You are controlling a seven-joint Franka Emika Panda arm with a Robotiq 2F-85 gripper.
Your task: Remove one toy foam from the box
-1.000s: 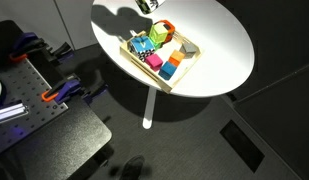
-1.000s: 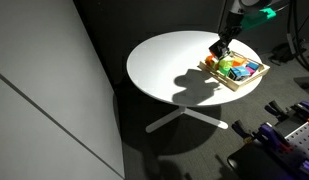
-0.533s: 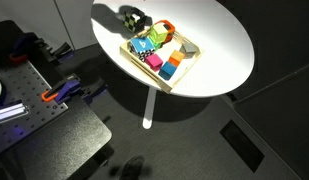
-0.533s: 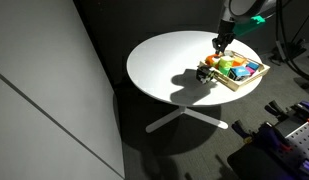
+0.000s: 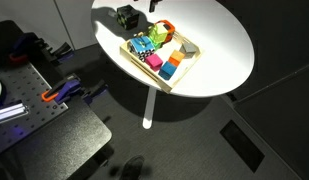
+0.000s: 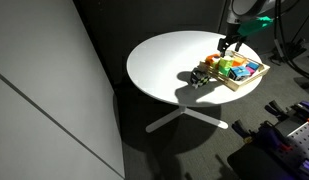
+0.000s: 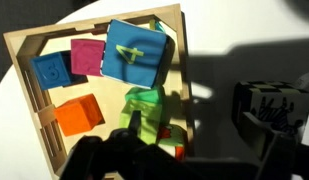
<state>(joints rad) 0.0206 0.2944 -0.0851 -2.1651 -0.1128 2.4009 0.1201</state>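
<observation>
Blk toy foam [image 5: 125,15] on table [image 5: 224,40] beside box [image 5: 187,66], gripper [image 6: 231,42] above, jaws apart

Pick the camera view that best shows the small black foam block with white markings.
Wrist view: the small black foam block appears large and close, lying outside the light-tan wooden tray. In both exterior views the block is only a small dark lump beside the tray.

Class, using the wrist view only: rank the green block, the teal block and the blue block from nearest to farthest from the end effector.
1. Nearest: the green block, on the near side of the box, just ahead of the end effector.
2. Next: the teal block, by the far rim.
3. Farthest: the blue block, in the far left corner.
</observation>
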